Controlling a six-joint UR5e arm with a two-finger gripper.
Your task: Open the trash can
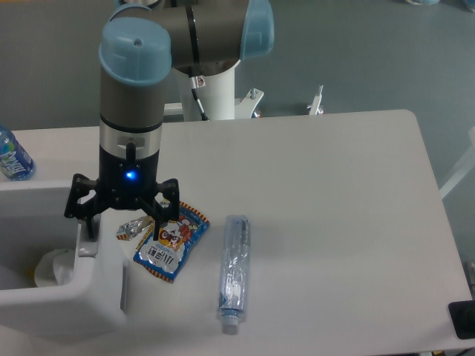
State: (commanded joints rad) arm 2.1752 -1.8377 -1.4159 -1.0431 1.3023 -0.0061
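trash can (74,300): smooth white plastic, matt
gripper (122,222): black, matt
snack packet (171,243): glossy foil
bottle (234,271): clear crinkled plastic
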